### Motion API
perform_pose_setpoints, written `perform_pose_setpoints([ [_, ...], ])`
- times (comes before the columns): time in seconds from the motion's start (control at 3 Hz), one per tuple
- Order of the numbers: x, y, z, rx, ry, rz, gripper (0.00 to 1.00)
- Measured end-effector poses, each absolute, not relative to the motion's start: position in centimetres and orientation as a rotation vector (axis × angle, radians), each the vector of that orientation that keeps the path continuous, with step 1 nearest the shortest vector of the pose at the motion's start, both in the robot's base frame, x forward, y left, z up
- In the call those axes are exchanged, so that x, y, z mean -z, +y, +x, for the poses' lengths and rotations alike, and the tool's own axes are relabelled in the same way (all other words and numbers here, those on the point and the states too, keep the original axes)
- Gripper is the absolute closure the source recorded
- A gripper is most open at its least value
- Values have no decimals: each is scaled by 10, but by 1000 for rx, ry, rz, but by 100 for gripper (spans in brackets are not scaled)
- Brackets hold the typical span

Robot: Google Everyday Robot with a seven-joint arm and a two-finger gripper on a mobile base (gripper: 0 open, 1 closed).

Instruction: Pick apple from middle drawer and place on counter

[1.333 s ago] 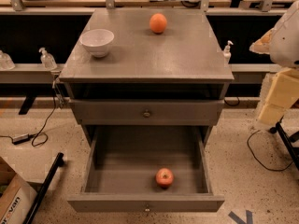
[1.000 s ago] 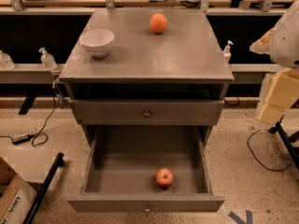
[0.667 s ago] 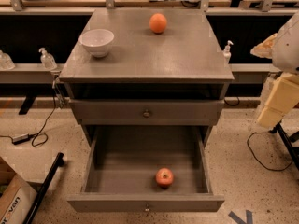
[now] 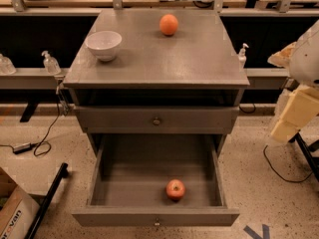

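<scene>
Apple [image 4: 175,189] lying in opened middle drawer [image 4: 199,216], orange [image 4: 169,24] and bowl [image 4: 103,45] set on counter [image 4: 174,59], gripper [image 4: 294,116] at right edge, grip not discernible, box [image 4: 15,218] lettering cut off

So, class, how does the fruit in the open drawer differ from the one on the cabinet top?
The apple is red with a paler patch; the orange fruit is evenly orange. The apple lies in the open middle drawer, near its front; the orange fruit sits on the counter, near its back edge. Both are small, round and untouched: the gripper is off at the right edge of view.
</scene>
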State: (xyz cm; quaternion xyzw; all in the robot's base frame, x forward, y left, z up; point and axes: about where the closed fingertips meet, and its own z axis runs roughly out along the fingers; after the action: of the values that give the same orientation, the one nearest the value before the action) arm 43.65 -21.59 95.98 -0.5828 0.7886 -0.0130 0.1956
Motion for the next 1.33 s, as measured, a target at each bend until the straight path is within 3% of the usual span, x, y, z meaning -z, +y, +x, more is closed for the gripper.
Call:
perform_pose_setpoints([
  [1.0, -843, -182, 452, -190, 2139, -1538, 0],
  [1.33, -797, -175, 471, -379, 2151, -1458, 0],
])
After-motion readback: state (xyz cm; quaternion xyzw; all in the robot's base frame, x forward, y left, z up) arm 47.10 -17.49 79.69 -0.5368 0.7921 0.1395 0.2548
